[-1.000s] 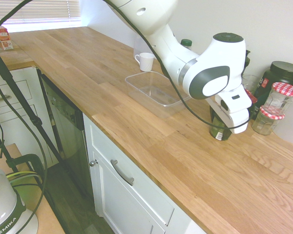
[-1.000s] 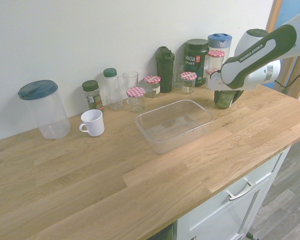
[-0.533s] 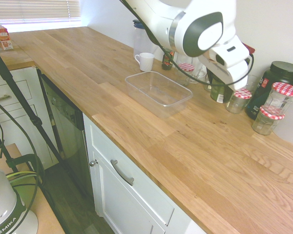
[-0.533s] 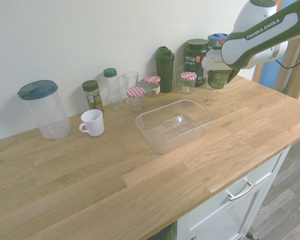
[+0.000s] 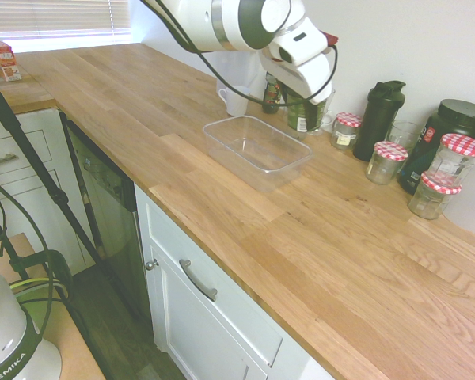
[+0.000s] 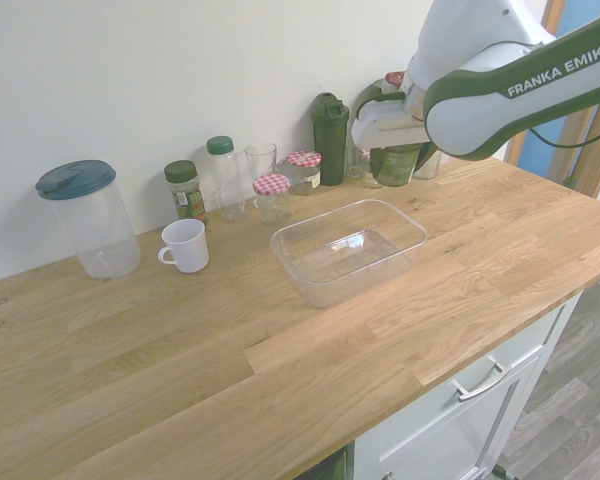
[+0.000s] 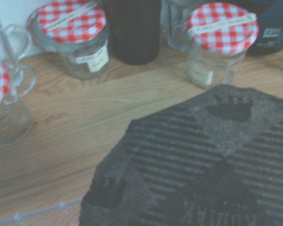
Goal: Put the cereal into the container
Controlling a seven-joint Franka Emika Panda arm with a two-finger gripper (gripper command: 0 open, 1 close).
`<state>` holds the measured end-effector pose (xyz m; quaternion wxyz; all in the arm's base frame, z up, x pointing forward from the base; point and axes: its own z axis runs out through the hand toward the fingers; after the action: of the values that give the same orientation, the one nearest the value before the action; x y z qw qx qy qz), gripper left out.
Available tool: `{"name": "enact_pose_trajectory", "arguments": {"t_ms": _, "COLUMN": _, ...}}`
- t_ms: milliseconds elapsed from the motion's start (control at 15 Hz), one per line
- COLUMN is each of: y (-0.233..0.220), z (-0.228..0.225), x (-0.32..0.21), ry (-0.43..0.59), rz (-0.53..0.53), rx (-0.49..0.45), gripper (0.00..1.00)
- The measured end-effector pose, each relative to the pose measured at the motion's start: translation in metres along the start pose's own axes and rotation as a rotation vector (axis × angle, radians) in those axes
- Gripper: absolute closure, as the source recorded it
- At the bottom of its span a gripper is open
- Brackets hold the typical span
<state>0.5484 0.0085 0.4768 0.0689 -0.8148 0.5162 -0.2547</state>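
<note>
The cereal (image 5: 304, 117) is a squat dark green jar with a white label patch. My gripper (image 5: 305, 101) is shut on the cereal (image 6: 398, 163) from above and holds it well above the counter. It hangs beside the far corner of the container (image 5: 222, 131), a shallow clear plastic tray that is empty. In the second exterior view the jar is behind and to the right of the container (image 6: 325, 290), below the gripper (image 6: 400, 146). The jar's dark ribbed lid (image 7: 198, 165) fills much of the wrist view.
Along the wall stand a black shaker bottle (image 6: 330, 125), several jars with red-checkered lids (image 5: 388, 162), a drinking glass (image 6: 261, 160), small green-lidded bottles (image 6: 183, 188) and a large clear jug (image 6: 88, 218). A white cup (image 6: 185, 245) sits left of the tray.
The arm has lifted the green jar off the counter and carried it along the back row toward the tray. Nothing else has moved.
</note>
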Motion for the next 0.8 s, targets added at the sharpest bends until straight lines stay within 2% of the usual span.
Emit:
{"name": "enact_pose_trajectory", "arguments": {"t_ms": 333, "y": -0.015, "z": 0.005, "x": -0.071, "ry": -0.001, "rz": -0.044, "rx": -0.008, "gripper": 1.0}}
{"name": "enact_pose_trajectory", "arguments": {"t_ms": 800, "y": -0.016, "z": 0.071, "x": -0.075, "ry": -0.015, "rz": -0.034, "rx": -0.088, "gripper": 1.0}}
